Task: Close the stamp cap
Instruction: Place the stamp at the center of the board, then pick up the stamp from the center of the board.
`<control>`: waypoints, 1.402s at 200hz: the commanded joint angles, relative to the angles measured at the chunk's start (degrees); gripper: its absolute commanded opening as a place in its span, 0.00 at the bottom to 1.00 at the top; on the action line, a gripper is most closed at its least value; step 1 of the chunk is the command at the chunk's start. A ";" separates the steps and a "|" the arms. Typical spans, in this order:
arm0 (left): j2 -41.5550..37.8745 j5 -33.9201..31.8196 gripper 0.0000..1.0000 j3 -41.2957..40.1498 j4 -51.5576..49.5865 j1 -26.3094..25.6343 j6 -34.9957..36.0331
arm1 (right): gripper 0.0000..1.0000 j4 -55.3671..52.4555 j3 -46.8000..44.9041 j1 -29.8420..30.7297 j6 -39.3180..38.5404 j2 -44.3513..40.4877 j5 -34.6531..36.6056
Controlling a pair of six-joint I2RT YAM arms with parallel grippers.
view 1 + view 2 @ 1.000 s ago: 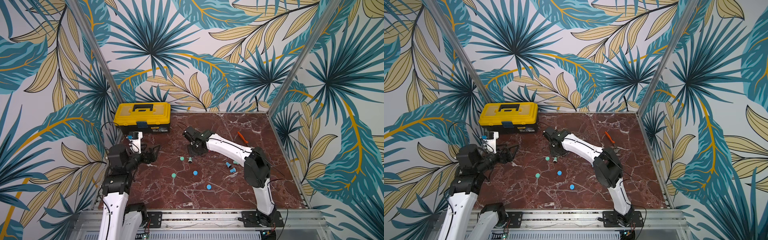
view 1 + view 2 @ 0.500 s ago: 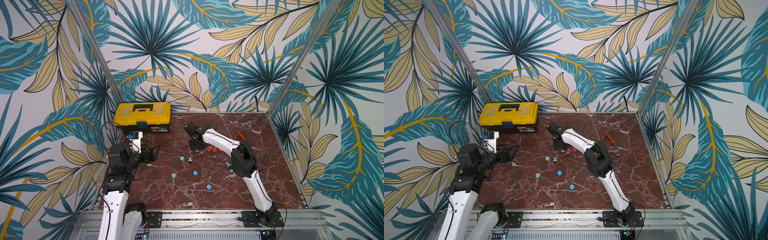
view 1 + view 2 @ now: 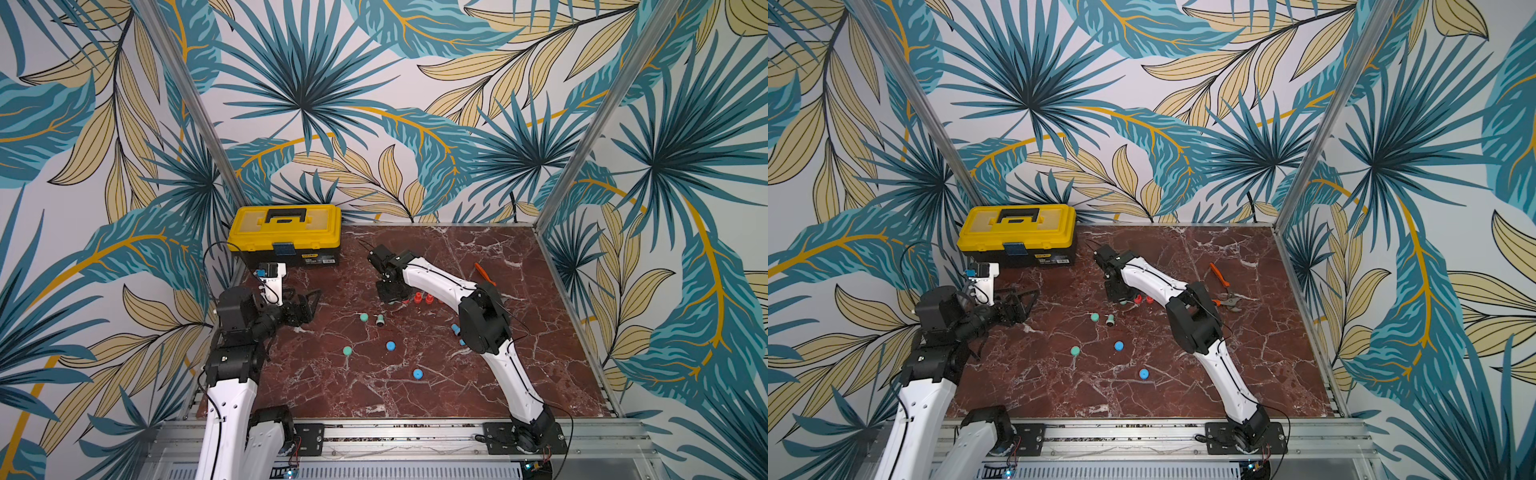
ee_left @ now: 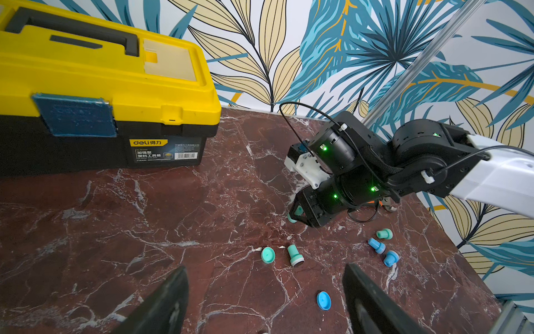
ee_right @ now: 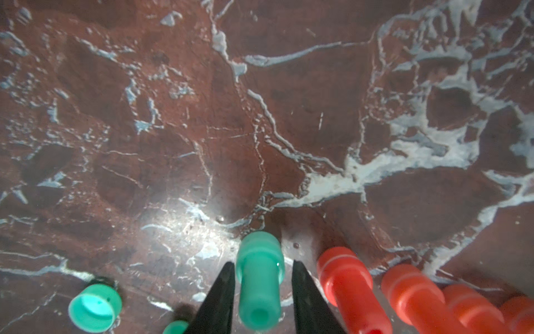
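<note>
A green stamp with its cap on stands upright on the marble table between the fingers of my right gripper. The jaws are open, with a narrow gap on each side of the stamp. In both top views this gripper points down at the table's back middle. Another green stamp lies uncapped beside a loose green cap. My left gripper hangs wide open and empty above the table's left side.
Several red stamps stand in a row right beside the green one. Loose green and blue caps lie mid-table, blue stamps under the right arm. A yellow toolbox stands back left, orange pliers back right.
The right arm's elbow has swung in toward the table's middle, uncovering the red stamps; its gripper has stayed at about the same spot. The left arm has not moved.
</note>
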 commanded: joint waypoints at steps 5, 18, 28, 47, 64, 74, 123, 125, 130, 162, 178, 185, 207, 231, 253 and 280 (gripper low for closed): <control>-0.14 0.62 0.85 -0.10 1.13 0.87 0.13 | 0.37 -2.15 1.19 -0.15 -0.52 -1.43 0.53; -0.21 0.61 0.85 -0.15 1.13 0.92 0.11 | 0.37 -2.34 1.23 -0.22 -0.34 -2.88 0.56; -0.31 0.61 0.85 -0.18 1.13 0.90 0.09 | 0.37 -2.67 1.19 -0.19 -0.26 -4.05 0.41; -0.39 0.57 0.85 -0.18 1.13 0.90 0.13 | 0.37 -3.57 1.01 -0.19 -0.14 -6.38 0.63; -0.56 0.52 0.85 -0.18 1.13 0.98 0.11 | 0.37 -4.50 -0.05 -0.22 -0.14 -8.80 1.25; -0.65 0.54 0.85 -0.18 1.13 0.98 0.12 | 0.37 -4.85 -1.16 -0.20 -0.22 -10.35 1.93; -0.74 0.66 0.85 -0.18 1.13 1.18 0.04 | 0.36 -3.60 -13.80 -1.01 -0.08 -20.81 3.12; -0.74 0.62 0.85 -0.18 1.13 1.17 0.00 | 0.36 -3.51 -14.48 -1.02 -0.01 -21.27 3.24; -0.81 0.61 0.85 -0.18 1.14 1.18 0.04 | 0.36 -3.38 -16.08 -1.24 -0.02 -22.50 3.34; -0.83 0.59 0.85 -0.18 1.13 1.33 0.04 | 0.36 -2.85 -26.32 -2.97 -0.03 -29.79 4.95; -0.74 0.61 0.85 -0.18 1.13 1.33 0.04 | 0.36 -2.30 -31.42 -4.42 -0.66 -32.57 4.82; -0.74 0.66 0.85 -0.18 1.13 1.33 -0.04 | 0.36 -1.89 -33.65 -5.23 -1.07 -33.58 4.45; -0.74 0.74 0.85 -0.18 1.13 1.35 -0.05 | 0.36 -1.75 -39.01 -8.01 -2.31 -34.98 3.12; -0.57 0.61 0.85 -0.18 1.13 1.42 -0.07 | 0.37 -0.63 -43.43 -10.31 -3.62 -34.98 1.64; -0.39 0.59 0.85 -0.18 1.13 1.43 -0.05 | 0.38 -0.07 -45.47 -11.65 -4.16 -33.35 0.60; -0.21 0.54 0.85 -0.18 1.13 1.54 -0.05 | 0.40 -0.18 -45.93 -12.19 -4.91 -30.80 0.86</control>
